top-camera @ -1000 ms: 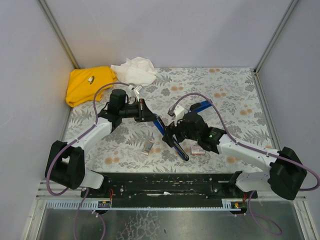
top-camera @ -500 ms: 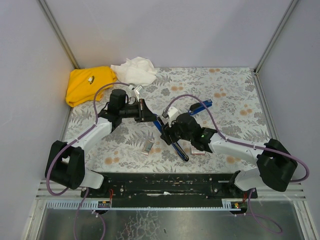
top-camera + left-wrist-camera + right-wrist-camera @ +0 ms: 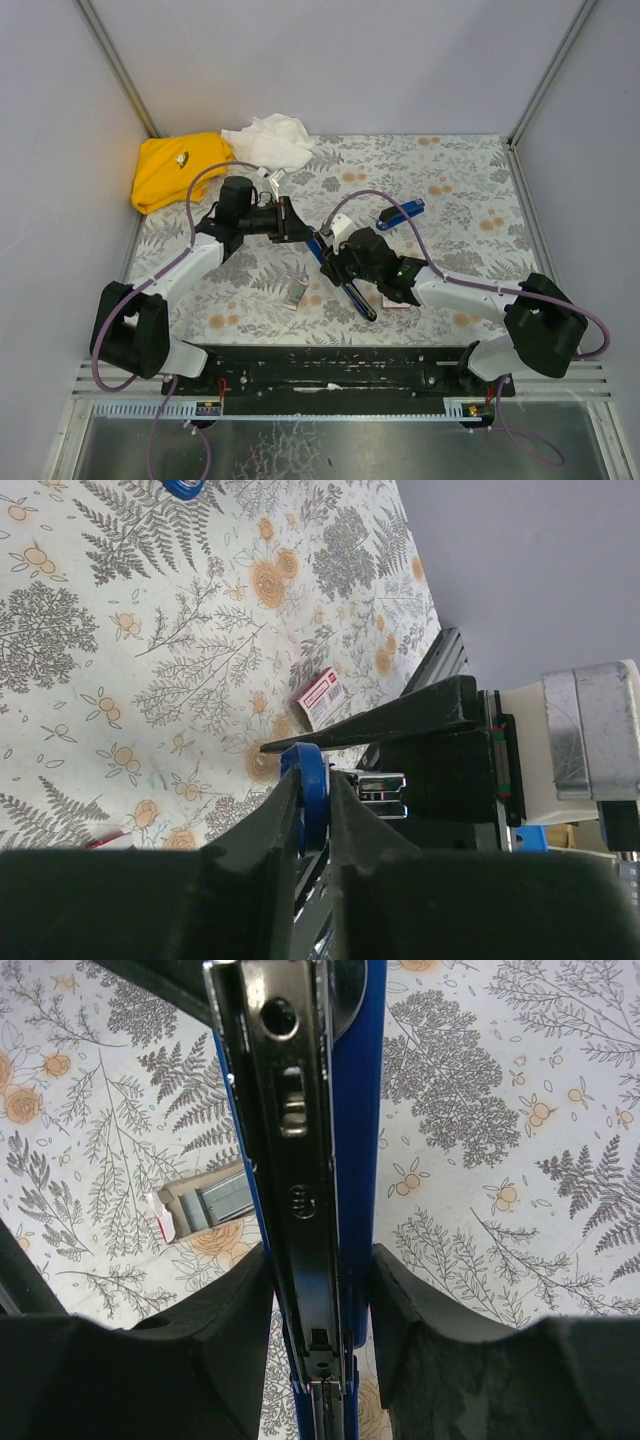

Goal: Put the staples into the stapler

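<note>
The left claw is clenched on one blue end of the stapler, and the rounded blue tip shows between its jaws in the left wrist view. The right claw grasps the same stapler farther along, pressed to both long sides with no gap showing. Between those jaws the stapler lies open, with its silvery channel facing the wrist camera and the blue arm running alongside it. From above, the stapler stretches slantwise between the two claws near the middle of the desk, and its black end points toward the near edge.

The staple box lies on the desk near the stapler on the left arm's side, not touching it. It is open, and grey staples show inside. A second box, red and white, sits on the other side, close to the stapler's black end. A second stapler, also blue, lies farther back, well apart from the claws. In the far left corner a yellow cloth and a white cloth lie side by side
</note>
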Tool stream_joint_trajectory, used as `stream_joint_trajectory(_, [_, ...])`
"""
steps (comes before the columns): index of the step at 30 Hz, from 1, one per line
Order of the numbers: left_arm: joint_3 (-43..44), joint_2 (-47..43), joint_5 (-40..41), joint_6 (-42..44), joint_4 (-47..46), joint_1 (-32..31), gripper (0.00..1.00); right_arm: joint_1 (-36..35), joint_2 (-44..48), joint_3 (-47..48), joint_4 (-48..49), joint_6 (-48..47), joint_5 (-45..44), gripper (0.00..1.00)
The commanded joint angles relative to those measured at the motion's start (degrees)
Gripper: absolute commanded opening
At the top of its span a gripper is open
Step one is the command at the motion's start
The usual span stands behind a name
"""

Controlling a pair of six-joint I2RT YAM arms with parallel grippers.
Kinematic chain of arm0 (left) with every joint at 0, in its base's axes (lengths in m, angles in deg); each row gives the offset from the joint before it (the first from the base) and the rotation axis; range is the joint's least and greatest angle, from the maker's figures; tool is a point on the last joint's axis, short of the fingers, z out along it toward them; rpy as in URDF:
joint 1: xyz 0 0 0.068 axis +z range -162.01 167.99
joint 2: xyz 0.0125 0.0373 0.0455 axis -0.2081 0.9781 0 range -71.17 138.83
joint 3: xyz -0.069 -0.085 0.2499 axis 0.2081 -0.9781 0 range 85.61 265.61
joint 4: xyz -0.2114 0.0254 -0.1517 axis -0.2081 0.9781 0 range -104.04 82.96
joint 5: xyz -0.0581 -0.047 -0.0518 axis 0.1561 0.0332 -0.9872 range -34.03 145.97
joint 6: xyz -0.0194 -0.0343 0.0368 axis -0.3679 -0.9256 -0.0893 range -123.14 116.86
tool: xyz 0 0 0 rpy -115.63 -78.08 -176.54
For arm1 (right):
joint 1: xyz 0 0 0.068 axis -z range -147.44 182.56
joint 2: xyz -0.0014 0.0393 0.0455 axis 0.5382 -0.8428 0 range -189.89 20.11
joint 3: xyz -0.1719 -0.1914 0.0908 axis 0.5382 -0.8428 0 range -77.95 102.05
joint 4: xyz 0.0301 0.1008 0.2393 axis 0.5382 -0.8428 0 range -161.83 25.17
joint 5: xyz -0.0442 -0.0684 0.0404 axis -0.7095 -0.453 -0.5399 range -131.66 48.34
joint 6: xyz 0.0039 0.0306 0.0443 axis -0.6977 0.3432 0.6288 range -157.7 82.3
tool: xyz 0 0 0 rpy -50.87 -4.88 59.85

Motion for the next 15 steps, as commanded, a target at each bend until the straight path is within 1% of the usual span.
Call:
stream_joint_trajectory(1, [4.1,-3.3,3.8,4.5,5.2,-0.2,0.28,0.3,1.2,0.6,1.9,1.5,-7.9,0.00])
stream_joint_trajectory(2, [4.0,-4.4,6.0,5.3,5.9,-0.2,0.41,0.3,1.2,1.0,0.7,1.6,-9.1,0.00])
stream_joint_trajectory(4, [3.6,-6.7,10.3,6.3,6.4,-0.2,0.57,0.7,1.1,1.9,-1.8,2.3,-11.3,0.00])
stream_joint_trajectory(5, [3.4,-8.0,12.2,6.7,6.6,-0.1,0.64,1.0,1.0,2.0,-2.7,2.9,-12.2,0.00])
stream_joint_trajectory(7, [3.2,-10.4,16.3,7.7,7.2,-0.2,0.75,2.1,1.0,1.5,-3.3,4.0,-12.9,0.00])
stream_joint_trajectory(11, [2.2,-15.1,24.5,8.8,7.6,-0.2,0.86,5.1,-0.6,2.1,-5.6,6.0,-13.0,0.00])
stream_joint_trajectory(15, [1.1,-18.9,31.2,9.2,7.7,-0.2,0.89,7.5,-5.0,6.2,-10.5,6.5,-12.5,0.00])
